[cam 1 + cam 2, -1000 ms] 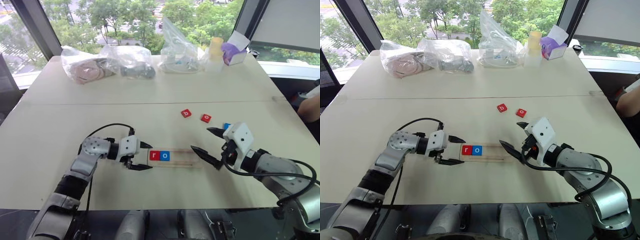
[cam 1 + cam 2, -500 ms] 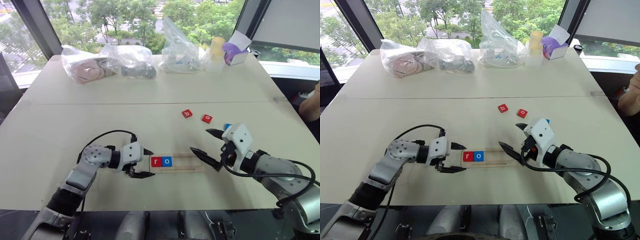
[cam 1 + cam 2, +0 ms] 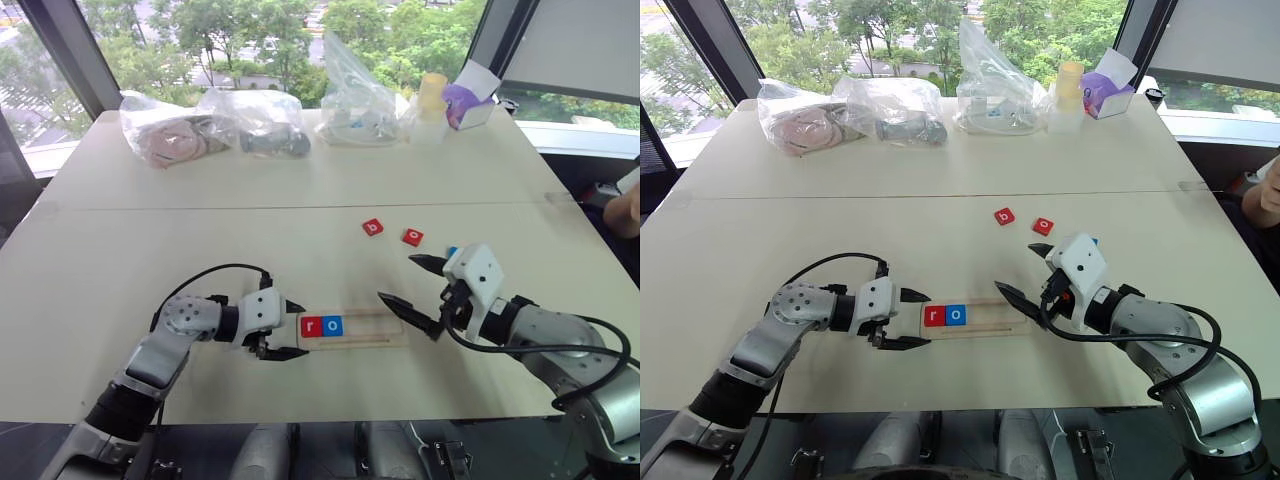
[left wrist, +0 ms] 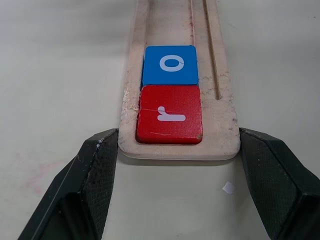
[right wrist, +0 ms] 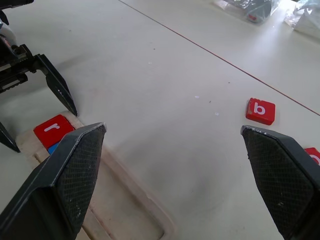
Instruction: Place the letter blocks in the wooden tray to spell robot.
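Wooden tray (image 3: pixel 375 330) lies lower centre, red r (image 3: pixel 311 326) and blue o (image 3: pixel 333 325) seated at its left end. Left gripper (image 3: pixel 292 329) stands spread, tips flanking that end. Right gripper (image 3: pixel 396 278) hangs wide open and empty; recommend it takes the red b (image 3: pixel 373 227), right of centre, squarely by opposite edges

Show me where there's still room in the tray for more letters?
The wooden tray is bare from the blue o to its end by the right gripper. The end by the left gripper is crowded: red r touches o.
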